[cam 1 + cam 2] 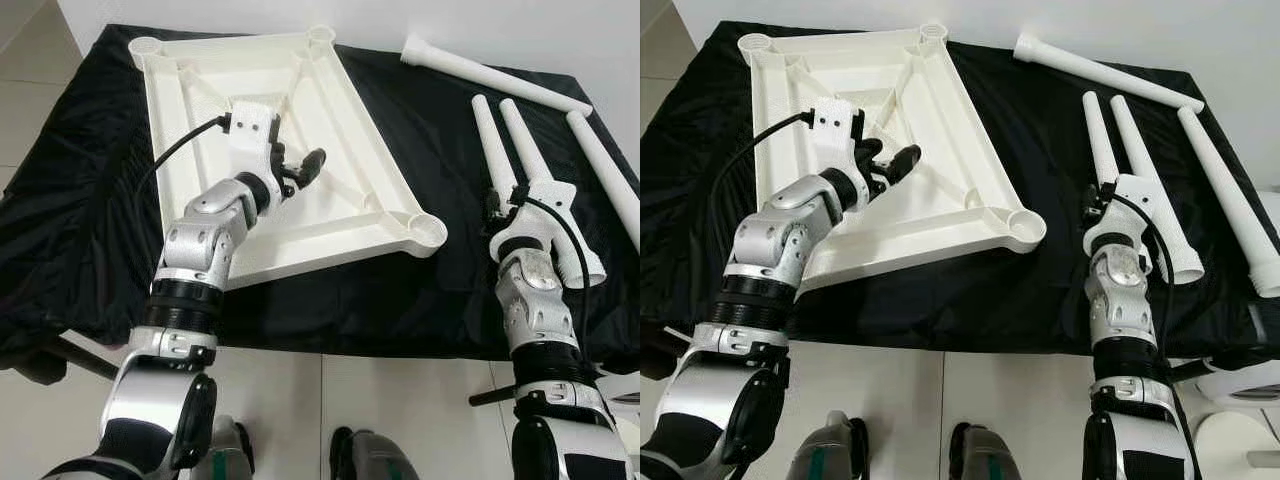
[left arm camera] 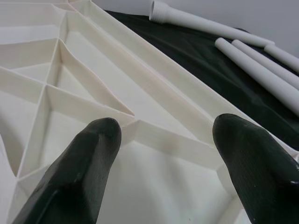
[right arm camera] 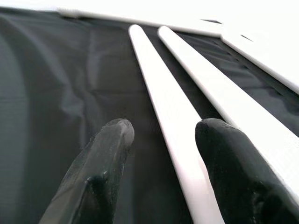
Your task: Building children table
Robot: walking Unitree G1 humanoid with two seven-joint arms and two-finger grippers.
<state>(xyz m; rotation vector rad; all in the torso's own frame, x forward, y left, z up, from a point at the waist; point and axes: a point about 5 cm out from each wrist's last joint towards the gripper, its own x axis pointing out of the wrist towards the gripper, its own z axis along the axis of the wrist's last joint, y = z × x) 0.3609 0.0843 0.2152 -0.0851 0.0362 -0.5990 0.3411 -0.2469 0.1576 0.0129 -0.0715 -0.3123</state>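
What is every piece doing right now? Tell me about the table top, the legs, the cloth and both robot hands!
Table top: upside down on the cloth, ribs up, no legs fitted.
Four legs: lying loose on the cloth, right of the table top.
Black cloth: spread under all parts.
Left hand: open, over the table top's ribs.
Right hand: open, fingers either side of one leg, not gripping.

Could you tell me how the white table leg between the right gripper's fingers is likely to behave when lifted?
The table leg is round and tapered, so it would probably roll on the black cloth. It looks like smooth, stiff plastic, possibly slippery. The right gripper straddles it with open fingers.
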